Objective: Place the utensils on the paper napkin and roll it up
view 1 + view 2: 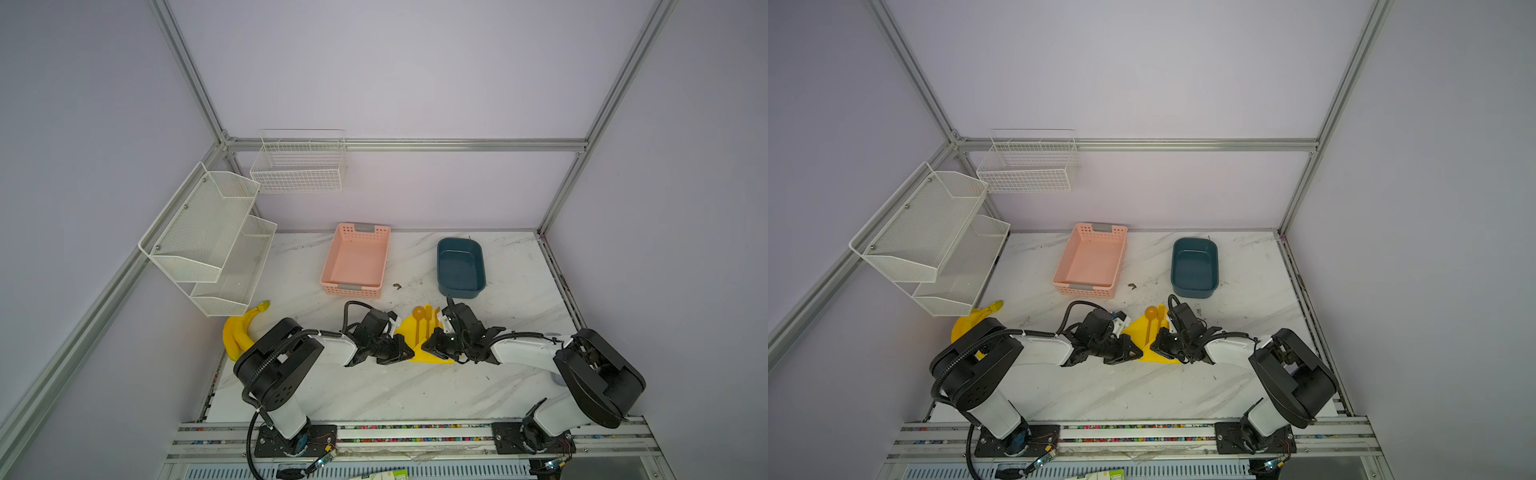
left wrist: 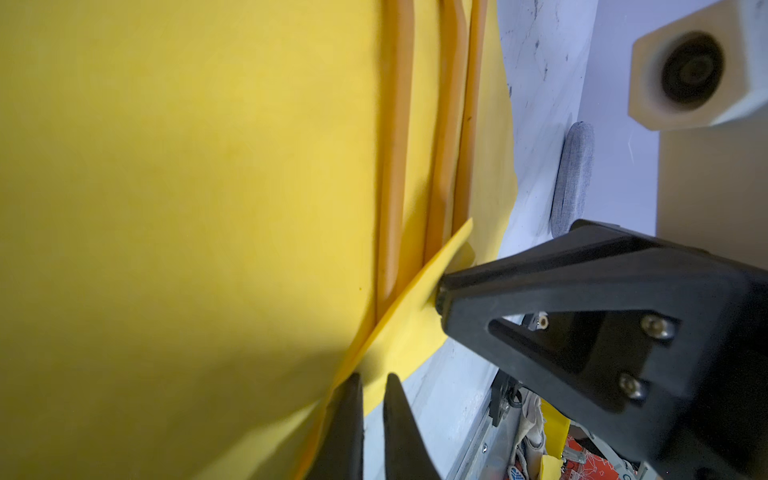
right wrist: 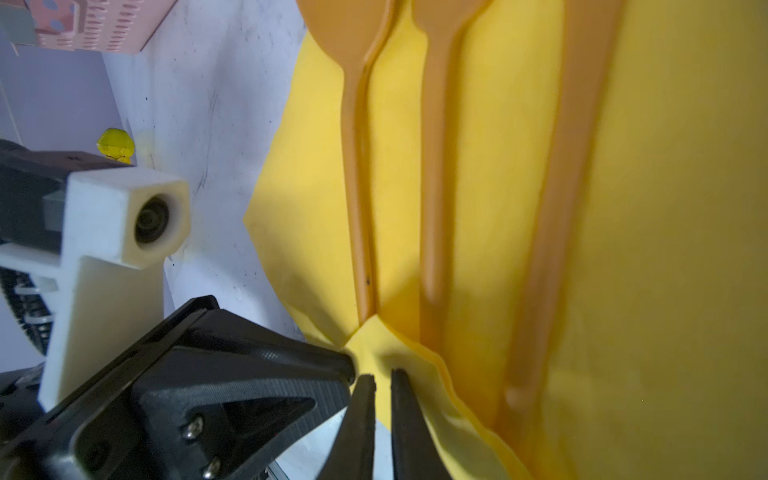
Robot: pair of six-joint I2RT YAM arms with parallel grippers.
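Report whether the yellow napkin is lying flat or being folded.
Partly folded, not yet rolled: the paper napkin has its near edge lifted over the utensils' handle ends, pinched by the left pincer and right pincer.

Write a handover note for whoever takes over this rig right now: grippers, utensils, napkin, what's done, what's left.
Left gripper: shut on the near edge of the bright yellow thin paper napkin.
Right gripper: shut on the same edge, close beside the left.
Utensils: the round-bowled orange-gold spoon, the matching fork and knife lie side by side on the napkin, handles toward the grippers.
Done: utensils placed; near edge pinched and raised at the handle ends.
Left: roll the napkin around them, away from the arms.
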